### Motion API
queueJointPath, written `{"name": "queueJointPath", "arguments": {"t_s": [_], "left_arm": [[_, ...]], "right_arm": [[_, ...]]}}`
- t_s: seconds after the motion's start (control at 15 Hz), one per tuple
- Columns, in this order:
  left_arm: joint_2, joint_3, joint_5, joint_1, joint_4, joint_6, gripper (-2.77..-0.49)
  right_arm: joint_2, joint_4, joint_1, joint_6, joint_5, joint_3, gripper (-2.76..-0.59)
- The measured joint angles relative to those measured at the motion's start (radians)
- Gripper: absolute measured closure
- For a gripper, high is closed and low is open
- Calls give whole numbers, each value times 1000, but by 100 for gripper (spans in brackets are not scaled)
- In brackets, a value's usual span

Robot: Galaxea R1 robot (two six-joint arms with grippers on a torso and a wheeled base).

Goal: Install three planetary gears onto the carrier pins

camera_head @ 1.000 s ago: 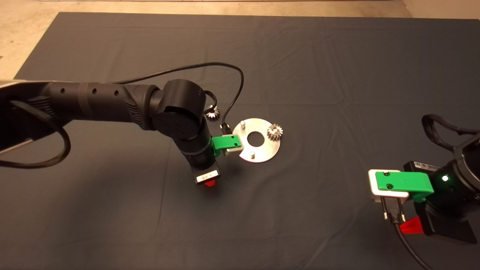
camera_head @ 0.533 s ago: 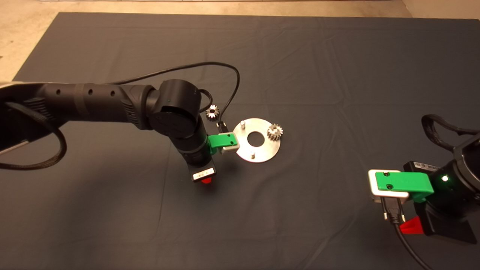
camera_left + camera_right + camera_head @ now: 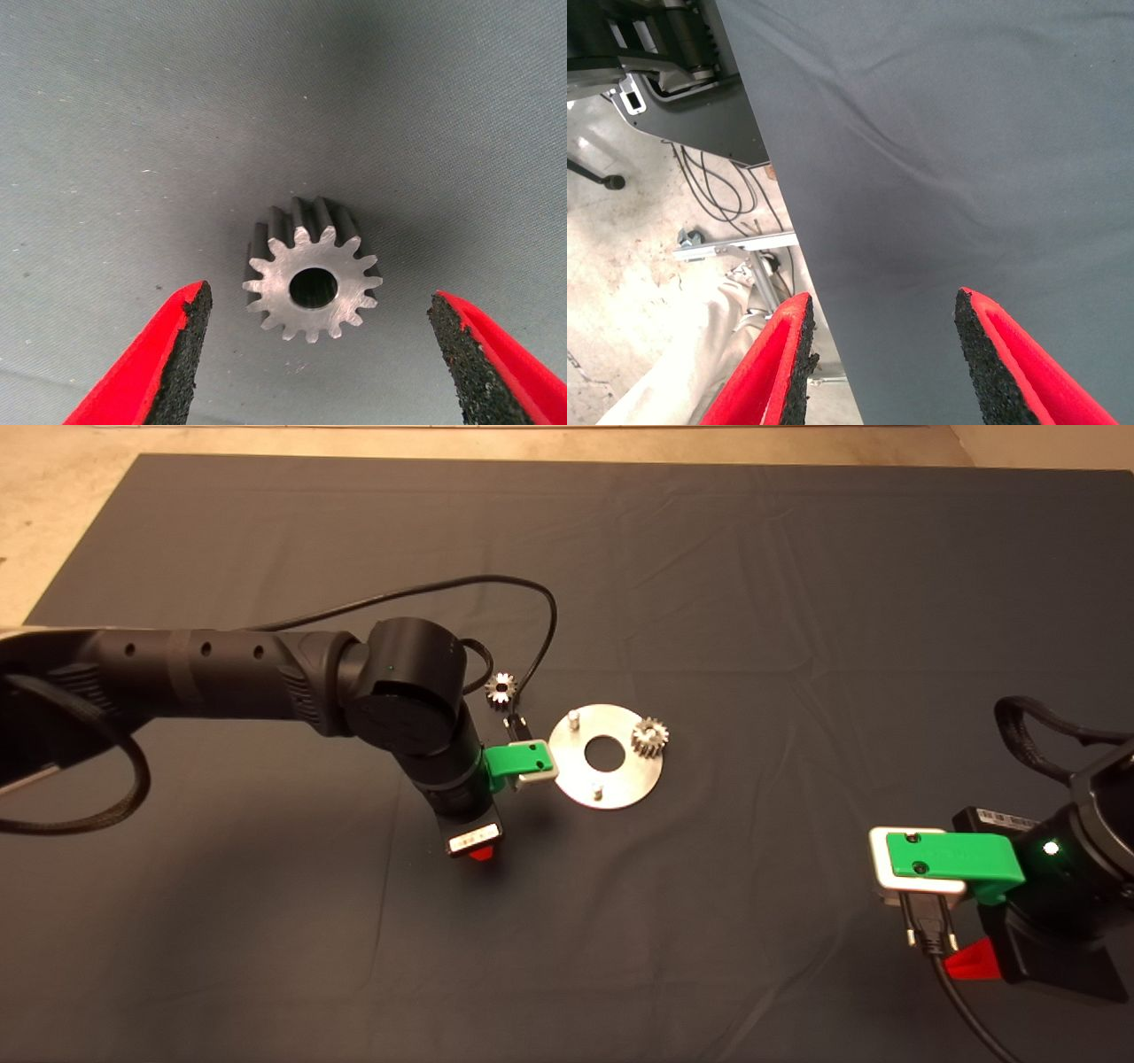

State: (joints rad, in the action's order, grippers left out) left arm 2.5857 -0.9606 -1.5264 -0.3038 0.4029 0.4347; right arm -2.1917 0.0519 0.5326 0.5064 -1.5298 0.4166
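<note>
The round silver disc (image 3: 620,778) lies mid-mat. One planetary gear (image 3: 649,737) sits on its right pin. Two carrier pins (image 3: 574,716) (image 3: 598,790) stand bare. A second gear (image 3: 501,688) lies on the mat to the disc's upper left. My left gripper (image 3: 481,854) hangs left of the disc, pointing down. In the left wrist view it (image 3: 316,299) is open around a third gear (image 3: 312,282), which lies flat on the mat between the fingers, untouched. The arm hides this gear in the head view. My right gripper (image 3: 970,961) is parked at the lower right, open and empty (image 3: 881,363).
A black cable (image 3: 478,589) loops from the left wrist over the mat behind the loose gear. The right wrist view looks past the mat's edge (image 3: 775,204) at the floor, cables and a metal frame (image 3: 735,248).
My left arm has moved a little to the left and away from the disc, uncovering more of the disc's left rim and the loose gear behind it. The right arm has not moved.
</note>
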Motion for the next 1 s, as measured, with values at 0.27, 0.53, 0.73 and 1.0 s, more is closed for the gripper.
{"name": "queueJointPath", "arguments": {"t_s": [0.27, 0.53, 0.73, 1.0], "left_arm": [[-1, 0, 0, 8, 22, -2, -176], [-1, 0, 0, 21, 35, -2, -176], [-1, 0, 0, 21, 36, -2, -176], [-1, 0, 0, 21, 47, -2, -176]], "right_arm": [[0, 0, 0, 0, 0, 0, -116], [0, 1, 0, 0, 0, -1, -116], [0, 2, 0, 0, 0, -1, -116], [0, 5, 0, 0, 0, -1, -116]]}}
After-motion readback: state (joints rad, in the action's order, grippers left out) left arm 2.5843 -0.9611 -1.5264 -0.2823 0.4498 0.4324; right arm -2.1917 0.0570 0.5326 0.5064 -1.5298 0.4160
